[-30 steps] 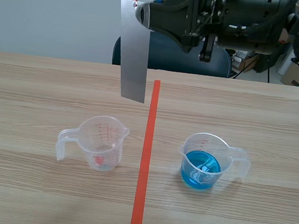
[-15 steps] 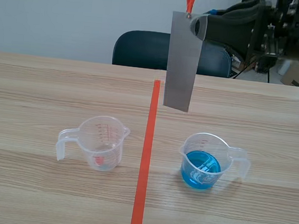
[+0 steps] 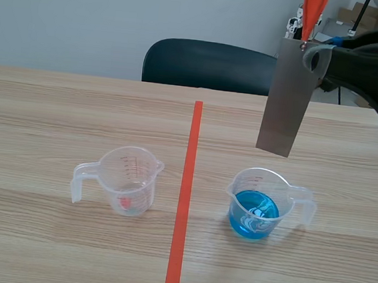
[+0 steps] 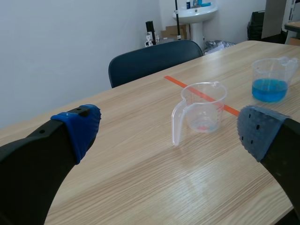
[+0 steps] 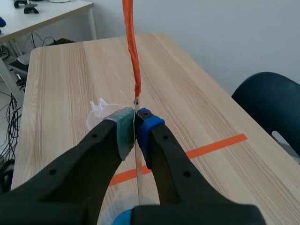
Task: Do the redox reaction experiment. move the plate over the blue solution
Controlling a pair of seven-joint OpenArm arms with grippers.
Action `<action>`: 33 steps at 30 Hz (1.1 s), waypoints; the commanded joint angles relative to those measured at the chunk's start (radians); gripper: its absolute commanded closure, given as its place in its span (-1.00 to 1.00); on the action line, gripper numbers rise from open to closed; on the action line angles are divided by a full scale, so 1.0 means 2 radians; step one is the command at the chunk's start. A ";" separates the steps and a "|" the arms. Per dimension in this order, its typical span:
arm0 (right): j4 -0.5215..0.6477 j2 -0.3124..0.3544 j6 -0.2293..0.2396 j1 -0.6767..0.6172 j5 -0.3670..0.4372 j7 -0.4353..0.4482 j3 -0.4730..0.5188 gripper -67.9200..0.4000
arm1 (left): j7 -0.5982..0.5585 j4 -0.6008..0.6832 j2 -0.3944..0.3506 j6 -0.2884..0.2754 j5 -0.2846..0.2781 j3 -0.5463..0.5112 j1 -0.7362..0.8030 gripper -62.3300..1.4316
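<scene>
A grey metal plate (image 3: 287, 97) hangs upright in the air, an orange strip (image 3: 313, 13) tied to its top. My right gripper (image 3: 312, 56) is shut on the plate's top edge and holds it just above and slightly behind the clear beaker of blue solution (image 3: 256, 205). From the right wrist the plate (image 5: 138, 176) shows edge-on between the pads (image 5: 123, 131), with the orange strip (image 5: 131, 47) rising above it. My left gripper (image 4: 166, 131) is open with nothing in it, back from the table's near edge, pointing toward the second beaker (image 4: 200, 113).
A clear beaker with red markings (image 3: 126, 181) stands left of the orange tape line (image 3: 185, 195). A dark chair (image 3: 206, 64) sits behind the table's far edge. Boxes and clutter lie at the far right.
The right arm has carried the plate rightward, from above the left half of the table across the tape line to above the blue beaker. Both beakers stayed put.
</scene>
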 commanded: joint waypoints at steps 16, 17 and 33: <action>0.006 0.047 0.006 -0.045 -0.070 0.116 0.008 0.98 | 0.059 0.129 -0.115 -0.072 0.001 -0.103 -0.005 0.78; 0.006 0.050 0.006 -0.045 -0.070 0.120 0.008 0.98 | 0.079 0.143 -0.120 -0.077 0.002 -0.109 -0.006 0.79; -0.031 0.054 -0.004 -0.045 -0.085 0.157 0.008 0.98 | 0.357 0.283 -0.160 -0.126 0.001 -0.114 -0.103 0.86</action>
